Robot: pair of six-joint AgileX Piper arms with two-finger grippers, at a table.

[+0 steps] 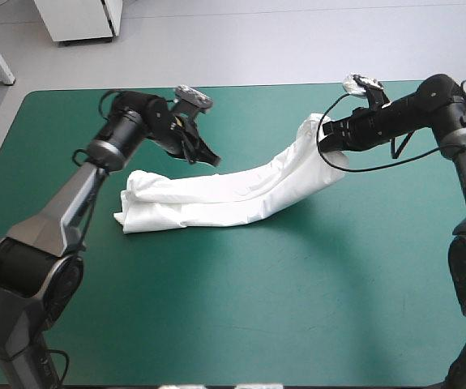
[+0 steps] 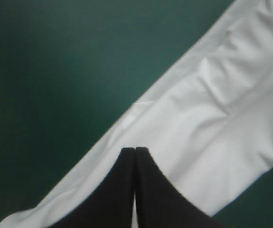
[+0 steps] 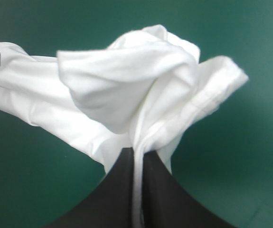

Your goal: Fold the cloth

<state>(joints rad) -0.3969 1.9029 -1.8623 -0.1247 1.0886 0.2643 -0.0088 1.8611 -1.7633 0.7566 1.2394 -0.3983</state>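
Soft, matt white cloth of the T-shirt [image 1: 216, 194], creased, on a smooth matt teal-green cover [image 1: 297, 308]; black fingers [image 2: 119, 199] smooth and dull, plastic-looking.

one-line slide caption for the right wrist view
Right gripper shut on a bunched end of the T-shirt over the teal-green cover.

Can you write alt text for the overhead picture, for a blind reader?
A white T-shirt, folded into a long band, lies on a teal-green table while the right gripper holds one end raised. The left gripper is near its far edge.
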